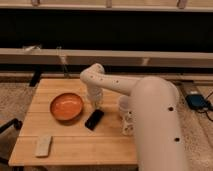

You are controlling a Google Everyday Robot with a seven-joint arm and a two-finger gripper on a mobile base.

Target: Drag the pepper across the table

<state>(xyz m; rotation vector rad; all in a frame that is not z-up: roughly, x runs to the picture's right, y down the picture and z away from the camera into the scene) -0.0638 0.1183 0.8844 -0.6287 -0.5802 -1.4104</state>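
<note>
While your claw is hanging beside the bowl, I cannot tell its grip; you're needing slow, low pulls.

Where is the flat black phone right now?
In the camera view, the flat black phone lies on the light wooden table, just right of the round orange bowl, the claw just beyond it.

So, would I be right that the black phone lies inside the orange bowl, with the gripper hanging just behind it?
Not quite: the camera view shows the black phone flat on the table beside the orange bowl, not inside it. The gripper does hang just behind the phone.
</note>
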